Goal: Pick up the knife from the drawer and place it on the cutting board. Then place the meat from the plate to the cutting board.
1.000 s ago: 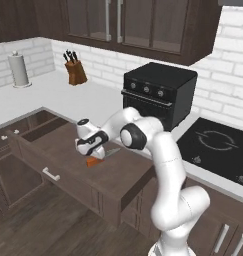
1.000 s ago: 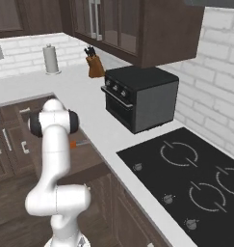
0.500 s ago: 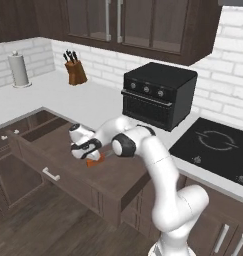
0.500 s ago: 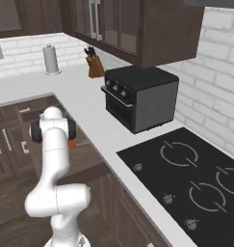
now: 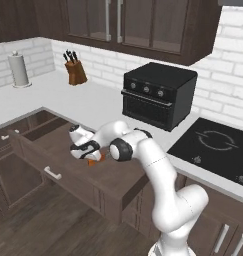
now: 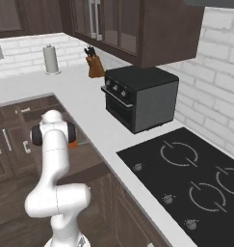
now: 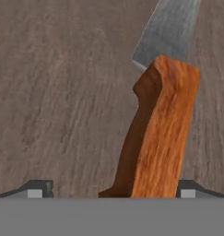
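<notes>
Pincer (image 7: 111, 190) spread wide, I have its tips either side of the knife (image 7: 155, 138) lying in the drawer (image 5: 53, 150).

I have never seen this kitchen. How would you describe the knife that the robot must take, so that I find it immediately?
Look at the wide dark brown drawer pulled open below the white counter, left of the black oven. On its wooden floor, under the open gripper, lies the knife. Its bright orange handle and short silvery blade set it apart from the black-handled knives in the knife block by the back wall.
</notes>
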